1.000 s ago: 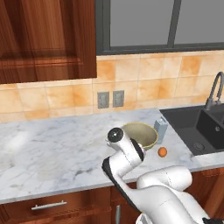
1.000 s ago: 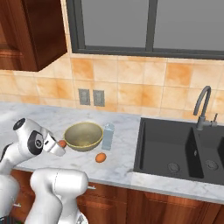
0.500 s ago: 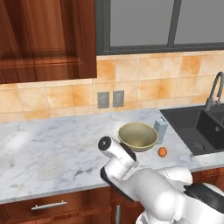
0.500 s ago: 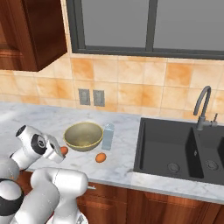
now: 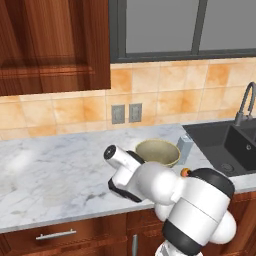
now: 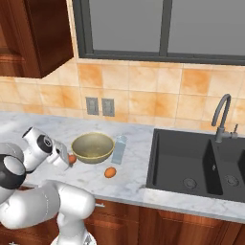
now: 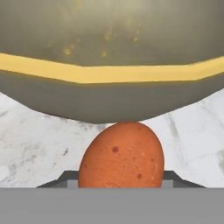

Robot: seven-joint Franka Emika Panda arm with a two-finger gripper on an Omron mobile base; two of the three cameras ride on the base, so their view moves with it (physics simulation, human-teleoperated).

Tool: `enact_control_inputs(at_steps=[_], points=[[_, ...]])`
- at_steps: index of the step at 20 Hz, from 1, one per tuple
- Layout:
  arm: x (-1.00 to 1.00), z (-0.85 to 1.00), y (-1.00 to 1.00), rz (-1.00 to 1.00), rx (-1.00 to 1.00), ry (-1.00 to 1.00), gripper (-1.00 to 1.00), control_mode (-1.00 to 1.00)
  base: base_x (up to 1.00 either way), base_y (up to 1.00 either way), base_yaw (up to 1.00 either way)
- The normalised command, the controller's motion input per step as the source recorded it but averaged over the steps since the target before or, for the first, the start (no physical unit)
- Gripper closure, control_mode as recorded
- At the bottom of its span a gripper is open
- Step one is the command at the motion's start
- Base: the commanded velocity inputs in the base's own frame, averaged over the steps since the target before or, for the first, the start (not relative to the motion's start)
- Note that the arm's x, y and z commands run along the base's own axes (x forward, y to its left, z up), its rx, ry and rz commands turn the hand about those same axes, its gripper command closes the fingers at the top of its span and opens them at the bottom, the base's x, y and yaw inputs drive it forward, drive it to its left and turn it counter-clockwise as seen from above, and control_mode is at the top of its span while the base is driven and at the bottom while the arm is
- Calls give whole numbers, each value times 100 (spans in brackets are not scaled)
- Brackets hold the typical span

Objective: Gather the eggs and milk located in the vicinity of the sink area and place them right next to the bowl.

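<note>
Two-finger gripper [image 6: 68, 161]: clamped on speckled orange-brown egg [image 7: 121, 155] | egg's long axis upright in hand view | round olive-gold bowl [image 6: 93, 147] just beyond, nearly touching | release point adjacent.

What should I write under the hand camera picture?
Speckled orange-brown egg gripped in front of the olive-gold round bowl on the white marble counter.
</note>
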Motion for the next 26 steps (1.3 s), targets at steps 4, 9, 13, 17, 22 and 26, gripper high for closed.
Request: enact_control_inputs(at_steps=[4,9,13,17,22,26], points=[[0,-1,4,0,0,12,100,-100,0,0,0],[0,-16,9,0,0,5,100,-100,0,0,0],[0,-15,3,0,0,2,100,-100,0,0,0],[4,-29,1,0,0,3,100,-100,0,0,0],[19,-6,0,0,0,0,100,-100,0,0,0],[3,0,0,0,0,0,100,-100,0,0,0]])
